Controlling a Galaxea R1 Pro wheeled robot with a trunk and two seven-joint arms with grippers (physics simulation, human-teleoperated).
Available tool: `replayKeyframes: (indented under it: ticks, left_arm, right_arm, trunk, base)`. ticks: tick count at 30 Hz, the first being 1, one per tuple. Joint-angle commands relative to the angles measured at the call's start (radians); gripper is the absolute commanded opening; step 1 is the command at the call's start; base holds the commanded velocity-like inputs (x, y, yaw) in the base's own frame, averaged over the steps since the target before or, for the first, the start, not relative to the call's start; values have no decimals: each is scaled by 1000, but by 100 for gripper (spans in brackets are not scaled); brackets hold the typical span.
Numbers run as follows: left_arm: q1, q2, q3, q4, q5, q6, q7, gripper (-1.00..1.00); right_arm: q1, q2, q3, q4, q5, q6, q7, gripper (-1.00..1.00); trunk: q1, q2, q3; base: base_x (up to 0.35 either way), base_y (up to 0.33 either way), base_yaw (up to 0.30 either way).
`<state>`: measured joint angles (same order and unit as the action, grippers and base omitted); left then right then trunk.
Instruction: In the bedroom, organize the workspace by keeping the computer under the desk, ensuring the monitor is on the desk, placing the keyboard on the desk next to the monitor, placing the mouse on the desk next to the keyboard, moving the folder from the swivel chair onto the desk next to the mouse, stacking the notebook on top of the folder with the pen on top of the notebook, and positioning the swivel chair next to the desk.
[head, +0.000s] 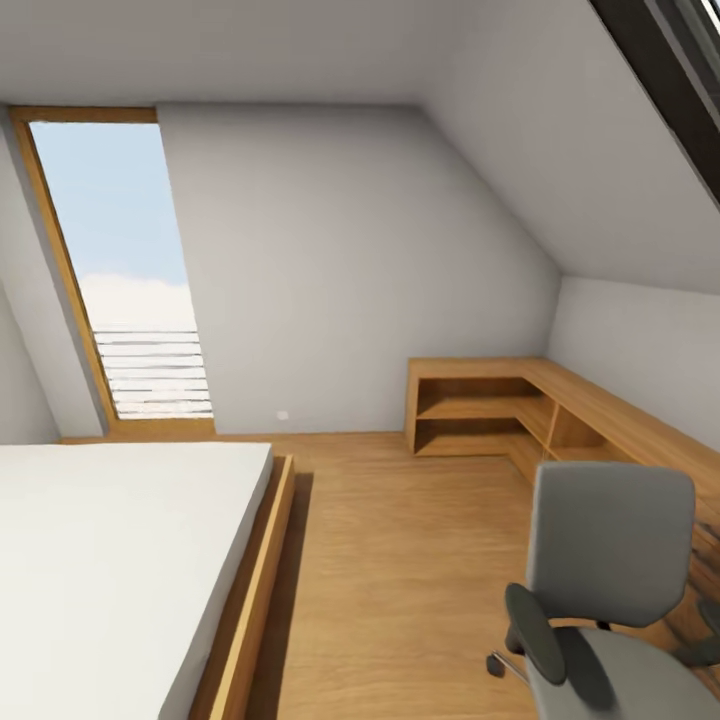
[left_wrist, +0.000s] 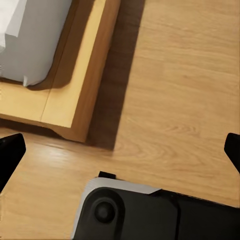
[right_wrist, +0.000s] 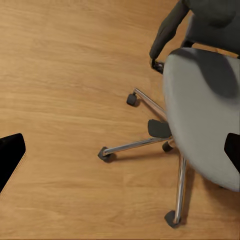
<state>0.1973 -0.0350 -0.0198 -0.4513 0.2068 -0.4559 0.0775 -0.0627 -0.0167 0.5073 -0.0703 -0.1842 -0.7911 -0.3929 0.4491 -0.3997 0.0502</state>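
Grey-seated swivel chair (head: 610, 610) with black armrests, chrome star base standing nearest, on wooden floor (head: 400, 560) beside light wooden corner shelving (head: 520, 400); seat looking bare, no folder visible. Both grippers' fingers spread, holding nothing. Desk arranging appearing not yet begun; robot likely travelling.

The room is viewed from head height, forward and slightly downward: a bed (head: 120, 560) at 8 o'clock, a swivel chair (head: 610, 590) at 4 o'clock. The floor (left_wrist: 185, 85) and bed corner (left_wrist: 75, 90) are viewed straight down from the left wrist. The chair seat (right_wrist: 205, 115) is viewed closely from above by the right wrist.
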Motion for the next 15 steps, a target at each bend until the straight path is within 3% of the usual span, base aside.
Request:
replayKeyframes:
  ticks: [1, 15]
  left_arm:
    - [1, 2, -3, -1, 2, -1, 5, 100]
    - [1, 9, -3, -1, 2, -1, 5, 100]
  right_arm:
    - [0, -2, 10, 0, -8, -2, -3, 100]
    - [0, -8, 10, 0, -9, -2, -3, 100]
  trunk:
    - [1, 0, 0]
    - [1, 0, 0]
  base:
    - [328, 116, 0]
    - [299, 53, 0]
